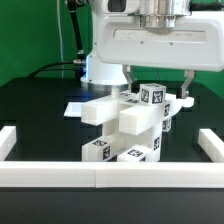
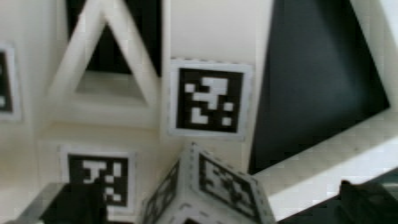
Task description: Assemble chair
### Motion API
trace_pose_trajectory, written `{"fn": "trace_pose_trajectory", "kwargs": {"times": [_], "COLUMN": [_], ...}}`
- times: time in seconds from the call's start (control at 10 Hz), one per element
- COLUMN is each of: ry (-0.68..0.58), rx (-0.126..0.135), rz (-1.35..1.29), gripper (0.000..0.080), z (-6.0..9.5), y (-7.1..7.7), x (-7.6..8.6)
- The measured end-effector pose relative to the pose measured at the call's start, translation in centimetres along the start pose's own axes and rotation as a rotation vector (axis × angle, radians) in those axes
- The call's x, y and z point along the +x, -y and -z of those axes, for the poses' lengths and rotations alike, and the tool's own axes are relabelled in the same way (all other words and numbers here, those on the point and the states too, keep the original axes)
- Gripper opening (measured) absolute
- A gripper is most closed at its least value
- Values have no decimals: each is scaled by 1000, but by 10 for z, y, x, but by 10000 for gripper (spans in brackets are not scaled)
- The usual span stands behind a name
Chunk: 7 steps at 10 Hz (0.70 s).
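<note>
Jaws stand wide on my feed, with nothing held: the two fingers [image 1: 188, 88] hang down on either side of the upper end of the chair [image 1: 128, 122], one finger to each side of its topmost tagged block, and I cannot tell whether either finger touches it. Counting what I have: one arm [image 1: 105, 60], one chair in a single joined cluster of chunky white blocks, one marker board [image 1: 78, 106] lying flat behind it toward the exterior view's left, and one low white border rail [image 1: 150, 178] across the front that turns back at both ends. On the chair I count at least four black-and-white tags in the exterior view, and four more or less complete tags in the wrist view (some are cut off by the edge). The chair sits near the middle of the black surface [image 1: 40, 125], just behind the rail. Its long axis runs on a slant, from the low tagged blocks near the rail up and back toward the exterior view's right, where it ends between the fingers. A plain slab juts from its middle toward the exterior view's left. I cannot say which face is the seat. In the wrist view the chair [image 2: 210, 100] fills the picture, a tag facing the camera, with the dark fingertips [image 2: 54, 205] at two corners, well apart.
</note>
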<state>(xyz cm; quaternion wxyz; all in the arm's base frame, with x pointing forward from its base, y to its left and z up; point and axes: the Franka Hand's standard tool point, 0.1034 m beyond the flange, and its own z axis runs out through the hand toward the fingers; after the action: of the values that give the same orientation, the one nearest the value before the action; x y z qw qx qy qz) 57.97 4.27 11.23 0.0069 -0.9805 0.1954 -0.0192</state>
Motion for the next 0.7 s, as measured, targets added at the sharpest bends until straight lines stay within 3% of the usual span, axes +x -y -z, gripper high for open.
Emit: {"fn": "trace_pose_trajectory", "kwargs": {"times": [0.7], "ry": [0], "rx": [-4], "rz": [441], "gripper": [649], "z": [0], "y": [-2], "x": [0]}}
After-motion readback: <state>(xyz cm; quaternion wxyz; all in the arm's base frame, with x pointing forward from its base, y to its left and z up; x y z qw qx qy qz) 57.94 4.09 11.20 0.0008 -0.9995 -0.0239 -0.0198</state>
